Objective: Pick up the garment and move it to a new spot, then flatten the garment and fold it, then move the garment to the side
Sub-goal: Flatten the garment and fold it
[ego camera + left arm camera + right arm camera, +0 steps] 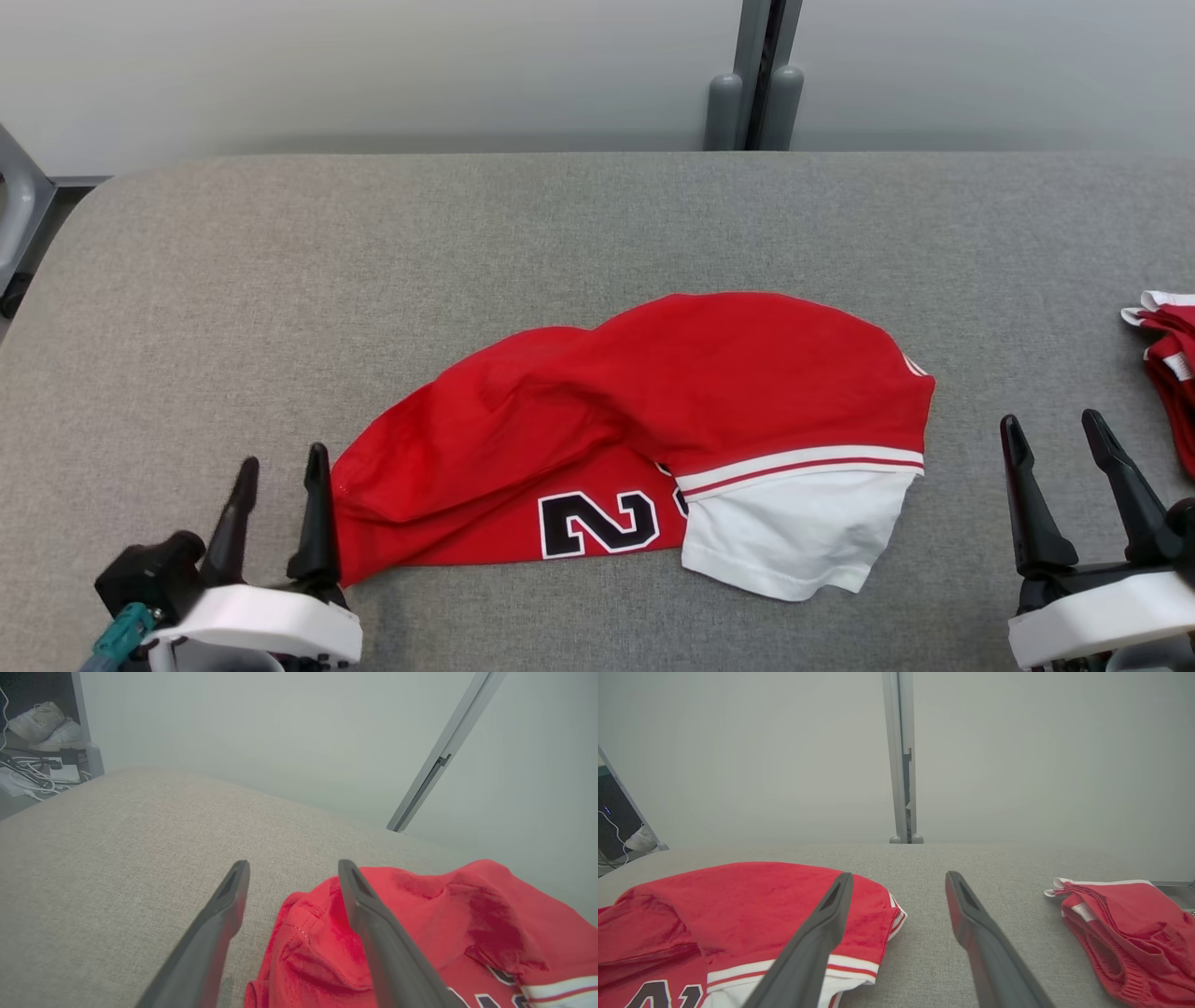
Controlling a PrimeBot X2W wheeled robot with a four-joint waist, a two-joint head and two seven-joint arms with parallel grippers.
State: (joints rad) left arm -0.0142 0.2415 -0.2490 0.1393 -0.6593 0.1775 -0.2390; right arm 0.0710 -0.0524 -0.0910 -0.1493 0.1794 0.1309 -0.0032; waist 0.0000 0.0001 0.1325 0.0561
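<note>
The red garment [709, 392] lies rumpled, folded over itself, on the table [373, 243] near its front edge. A black numeral [597, 523] and white panel [794, 532] show.

A lab-like test room: grey fabric-topped table [597, 215], bare partition wall [373, 65], loose cables [28, 772] nearby

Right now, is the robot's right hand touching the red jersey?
No: the right hand stands open beside the red jersey, with bare grey tabletop between them.

We had our left gripper [280, 459] and right gripper [1050, 422] both spread wide, fingers pointing forward and slightly downward.
</note>
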